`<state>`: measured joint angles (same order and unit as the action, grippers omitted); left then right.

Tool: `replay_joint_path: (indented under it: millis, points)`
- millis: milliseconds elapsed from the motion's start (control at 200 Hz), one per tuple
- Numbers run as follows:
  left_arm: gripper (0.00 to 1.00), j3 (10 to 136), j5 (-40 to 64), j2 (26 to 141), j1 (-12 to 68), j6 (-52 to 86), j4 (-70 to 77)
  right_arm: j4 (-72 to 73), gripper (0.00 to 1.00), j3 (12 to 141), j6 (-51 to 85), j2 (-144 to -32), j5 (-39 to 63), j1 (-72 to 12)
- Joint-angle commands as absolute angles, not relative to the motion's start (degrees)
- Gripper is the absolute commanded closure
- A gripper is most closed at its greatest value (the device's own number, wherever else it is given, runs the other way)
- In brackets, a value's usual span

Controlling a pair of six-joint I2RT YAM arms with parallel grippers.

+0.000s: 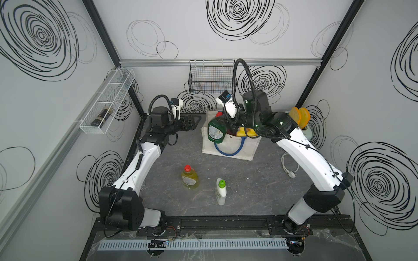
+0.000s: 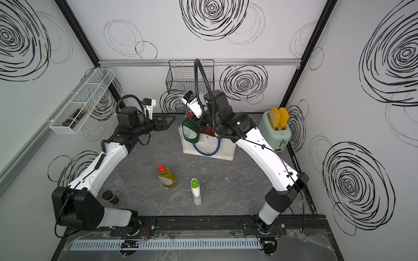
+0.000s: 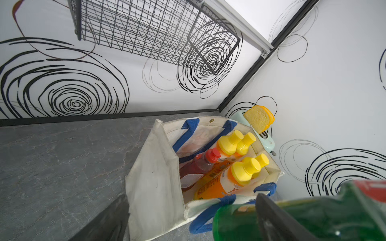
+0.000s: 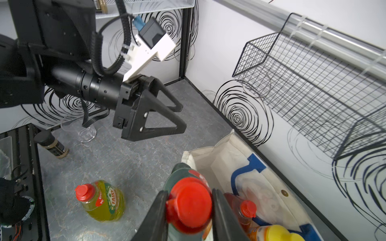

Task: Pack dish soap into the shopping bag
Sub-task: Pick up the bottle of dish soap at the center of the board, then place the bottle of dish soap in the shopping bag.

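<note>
My right gripper [image 4: 189, 208] is shut on the red cap of a green dish soap bottle [image 1: 216, 130], which hangs over the near left rim of the white shopping bag [image 1: 246, 146]. Inside the bag stand orange bottles with yellow caps [image 3: 229, 144] and a red bottle [image 3: 200, 164]. A yellow bottle with a red cap [image 1: 190, 178] and a white bottle with a green cap [image 1: 220, 191] stand on the table in front of the bag. Left of the bag, my left gripper [image 1: 193, 121] is open and holds nothing.
A mint toaster [image 2: 274, 133] with bread slices stands right of the bag. A black wire basket [image 1: 211, 76] hangs on the back wall. A white wire shelf [image 1: 106, 101] is on the left wall. A dark jar [image 2: 110, 197] and a clear glass [image 2: 115, 180] sit by the left arm.
</note>
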<state>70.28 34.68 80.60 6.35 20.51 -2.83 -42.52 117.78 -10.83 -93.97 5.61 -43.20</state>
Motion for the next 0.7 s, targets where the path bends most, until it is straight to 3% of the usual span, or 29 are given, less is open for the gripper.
replay_joint_path:
  millis: [0,325,695]
  points:
    - [0.04,72.2,35.1,81.0,6.7,19.6,-1.5,-35.6,1.00,122.7,-11.6,-92.7,5.1,-41.5]
    - [0.04,72.2,34.8,81.4,8.4,19.2,-1.8,-36.2,1.00,128.2,-11.6,-95.1,5.2,-37.4]
    - [0.04,72.6,30.3,83.7,14.8,16.8,-4.5,-32.0,1.00,118.7,-12.3,-93.6,7.8,-33.8]
